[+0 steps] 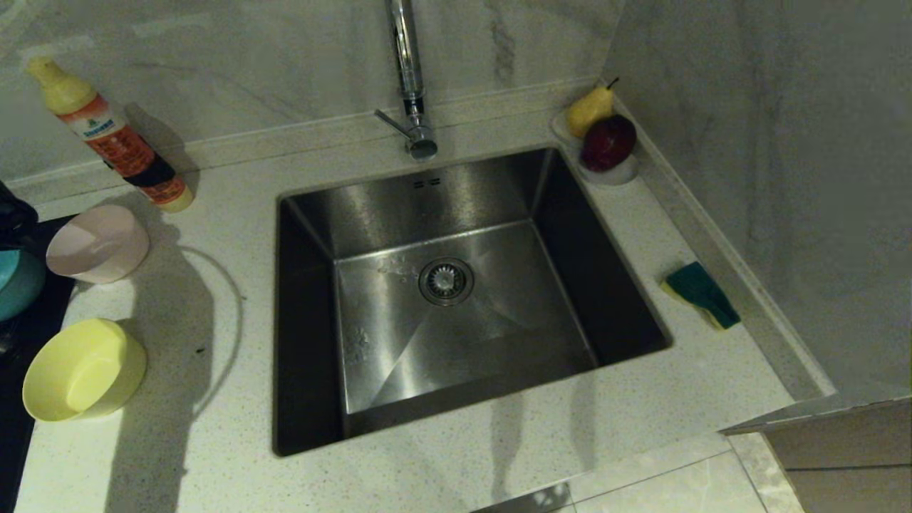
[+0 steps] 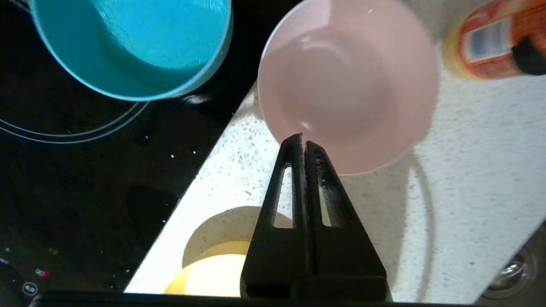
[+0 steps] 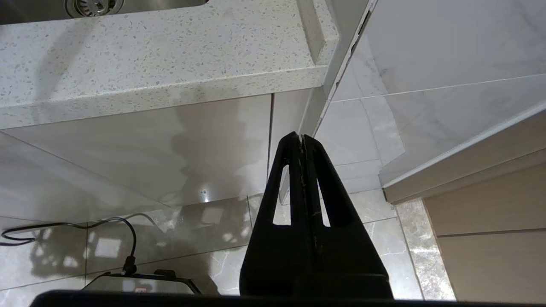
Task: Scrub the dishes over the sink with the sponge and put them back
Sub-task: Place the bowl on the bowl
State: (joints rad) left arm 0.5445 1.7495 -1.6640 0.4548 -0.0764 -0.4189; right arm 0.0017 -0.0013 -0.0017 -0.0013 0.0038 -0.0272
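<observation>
A: Three bowls sit left of the sink (image 1: 456,285): the pink bowl (image 1: 98,243) and the yellow bowl (image 1: 84,369) on the speckled counter (image 1: 214,427), and the blue bowl (image 1: 18,281) on the black stove top (image 2: 85,179), only partly seen in the head view

B: And the sponge?

A: The sponge (image 1: 700,293) lies on the counter to the right of the sink, green side up, close to the raised ledge, well apart from the bowls

B: What are the arms doing?

A: The left gripper (image 2: 302,138) hangs over the counter with its fingers pressed together and nothing between them; in its wrist view the tips show against the near rim of the pink bowl. The right gripper (image 3: 300,137) is parked just past the counter's front edge, above the height of the counter top, its fingers also pressed together and holding nothing

B: Anything else around?

A: An orange-labelled bottle (image 1: 107,135) stands upright behind the pink bowl, the tap (image 1: 410,78) stands behind the sink, and a small white dish (image 1: 613,173) with a pear and a red fruit sits at the far right corner
</observation>
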